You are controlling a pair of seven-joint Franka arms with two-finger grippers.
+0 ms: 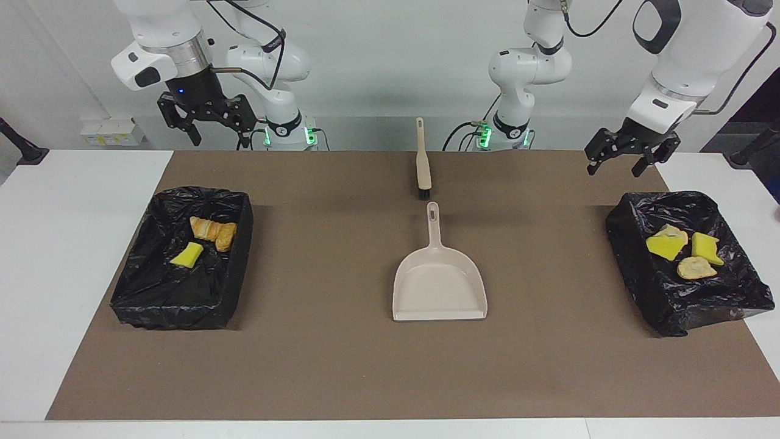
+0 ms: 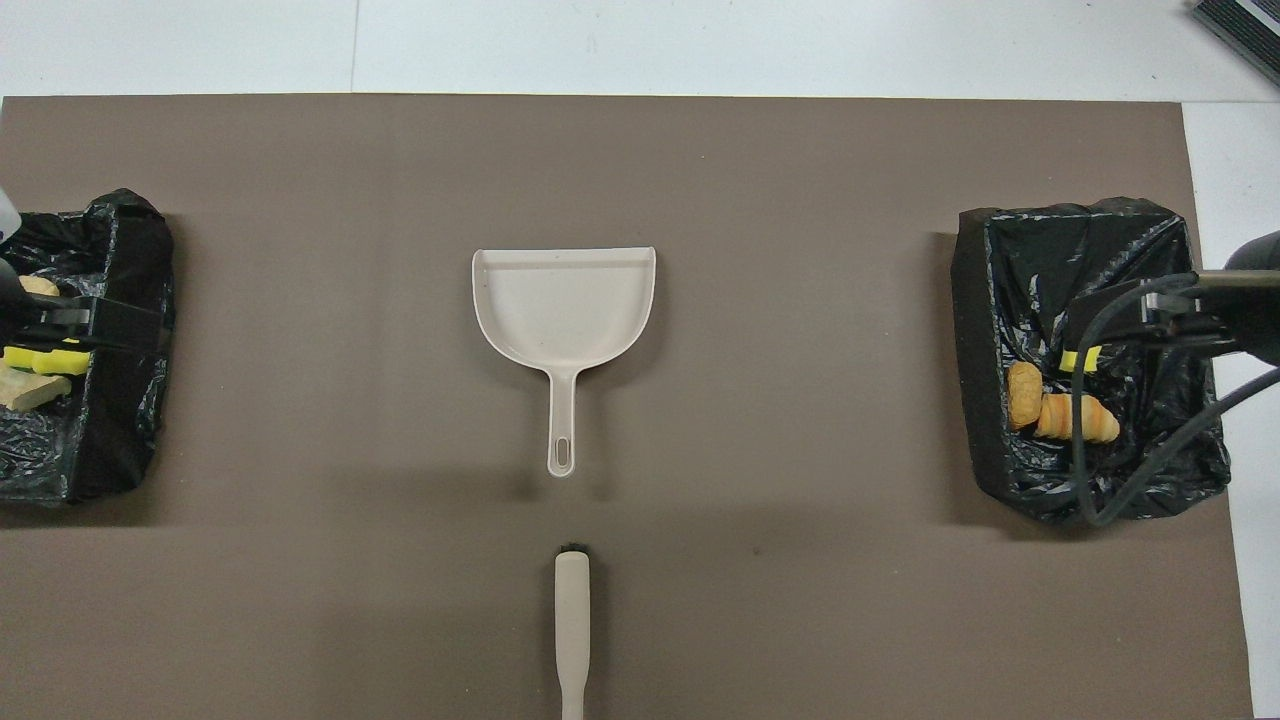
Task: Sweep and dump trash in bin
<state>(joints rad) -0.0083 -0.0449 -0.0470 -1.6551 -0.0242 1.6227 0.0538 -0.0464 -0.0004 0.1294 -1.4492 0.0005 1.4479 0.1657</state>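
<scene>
Trash (image 1: pixel 681 249) is already all inside the two bins, so in my judgement the sweeping and dumping part looks finished and the step in hand is only the parking of the arms. No piece lies on the brown mat (image 1: pixel 341 366) that I can see. The bin at the left arm's end (image 1: pixel 725 305), lined with a black bag, holds two yellow sponge chunks and two pale brown bread pieces, close together. The bin at the right arm's end (image 1: pixel 131 299), also with a black bag, holds one yellow sponge chunk (image 1: pixel 187 255) and two golden pastry pieces (image 1: pixel 213 232) just beside it, nearer to the robots. The dustpan (image 1: pixel 440 283) lies empty in the middle of the mat, its handle pointing toward the robots, and the brush (image 1: pixel 422 160) lies in line with it, nearer to the robots, apart from the handle by a small gap. The left gripper (image 1: pixel 631 160) hangs in the air over the mat's edge near its bin, its fingers spread wide and holding nothing. The right gripper (image 1: pixel 207 119) waits high at its own end, fingers also wide and empty. If any move is left, I think it calls for nothing more than lifting both arms clear without touching the bin bags.
</scene>
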